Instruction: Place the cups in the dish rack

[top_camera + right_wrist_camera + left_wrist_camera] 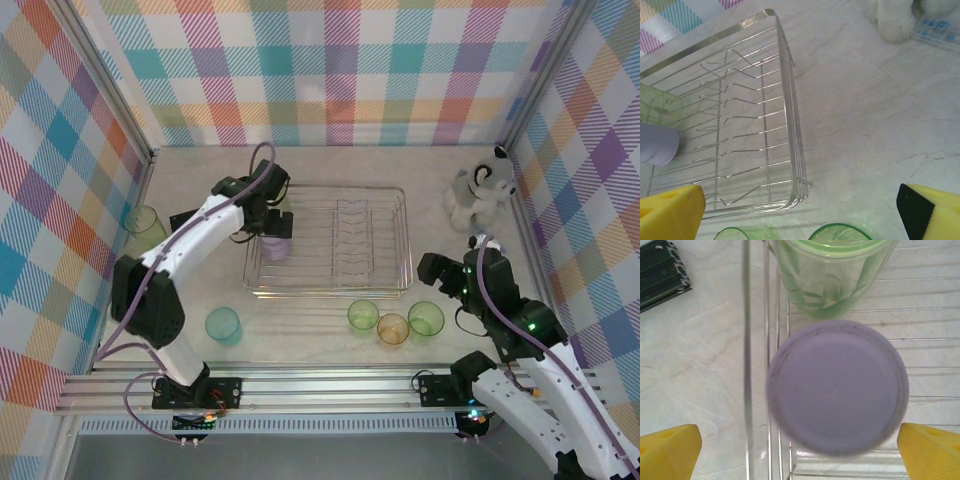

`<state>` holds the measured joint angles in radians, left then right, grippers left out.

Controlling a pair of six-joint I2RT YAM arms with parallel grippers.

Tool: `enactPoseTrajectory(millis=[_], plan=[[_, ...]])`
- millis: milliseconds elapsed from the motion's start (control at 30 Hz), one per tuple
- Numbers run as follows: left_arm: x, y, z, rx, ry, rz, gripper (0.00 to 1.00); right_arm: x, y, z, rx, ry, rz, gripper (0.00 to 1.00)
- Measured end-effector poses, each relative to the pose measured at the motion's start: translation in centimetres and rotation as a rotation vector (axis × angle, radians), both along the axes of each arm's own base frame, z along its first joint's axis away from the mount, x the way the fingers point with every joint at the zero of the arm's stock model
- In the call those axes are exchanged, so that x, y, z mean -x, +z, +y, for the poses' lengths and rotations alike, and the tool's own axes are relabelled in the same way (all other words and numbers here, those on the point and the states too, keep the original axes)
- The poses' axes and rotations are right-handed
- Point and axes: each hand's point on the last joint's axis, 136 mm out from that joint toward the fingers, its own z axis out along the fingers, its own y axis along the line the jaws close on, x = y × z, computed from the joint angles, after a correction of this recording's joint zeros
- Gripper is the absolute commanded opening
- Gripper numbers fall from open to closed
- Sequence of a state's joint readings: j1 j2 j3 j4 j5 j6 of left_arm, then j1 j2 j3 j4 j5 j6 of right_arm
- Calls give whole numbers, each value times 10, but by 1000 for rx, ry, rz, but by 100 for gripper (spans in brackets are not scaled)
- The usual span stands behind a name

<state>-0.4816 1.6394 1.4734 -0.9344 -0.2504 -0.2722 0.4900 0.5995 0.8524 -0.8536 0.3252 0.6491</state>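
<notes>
- Checkered walls (330,70) ring my table (300,325).
- My left end effector (800,450) gapes open over the lavender cup (837,387), upside down in the dish rack (404,240).
- My right end effector (800,212) is open too.
- Cup looks light, slippery; I'd pinch its sides softly.

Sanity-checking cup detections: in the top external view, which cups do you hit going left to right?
pale green cup → teal cup → lavender cup, in the dish rack → green cup → orange cup → rightmost green cup
</notes>
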Motion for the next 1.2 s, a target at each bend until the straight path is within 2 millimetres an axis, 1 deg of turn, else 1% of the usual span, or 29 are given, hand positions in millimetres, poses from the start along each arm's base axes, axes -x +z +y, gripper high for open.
enactPoseTrajectory(millis=[100, 200, 367, 467, 500, 600, 700, 767, 833, 900, 1067, 1200], plan=[[8, 14, 13, 38, 25, -65, 100, -2, 0, 7, -11, 33, 3, 99], [16, 21, 32, 68, 69, -118, 100, -9, 0, 18, -13, 76, 17, 99], [34, 12, 60, 123, 141, -128, 100, -19, 1, 37, -33, 149, 25, 99], [47, 8, 72, 165, 170, -150, 100, -23, -2, 51, -64, 196, 52, 100], [52, 9, 74, 180, 177, -163, 100, -24, -4, 57, -76, 213, 65, 98], [65, 18, 85, 230, 207, -234, 100, -30, -12, 79, -132, 278, 123, 94], [76, 36, 93, 267, 223, -324, 100, -35, -26, 101, -189, 327, 200, 93], [82, 49, 95, 291, 221, -388, 100, -33, -35, 118, -206, 368, 247, 93], [87, 58, 97, 315, 225, -437, 100, -29, -40, 136, -207, 412, 283, 93], [93, 61, 97, 340, 229, -472, 100, -27, -40, 157, -204, 459, 303, 93], [110, 58, 101, 396, 262, -523, 100, -18, -43, 211, -187, 560, 340, 91], [120, 69, 108, 431, 304, -592, 100, -10, -51, 248, -155, 619, 365, 89]])
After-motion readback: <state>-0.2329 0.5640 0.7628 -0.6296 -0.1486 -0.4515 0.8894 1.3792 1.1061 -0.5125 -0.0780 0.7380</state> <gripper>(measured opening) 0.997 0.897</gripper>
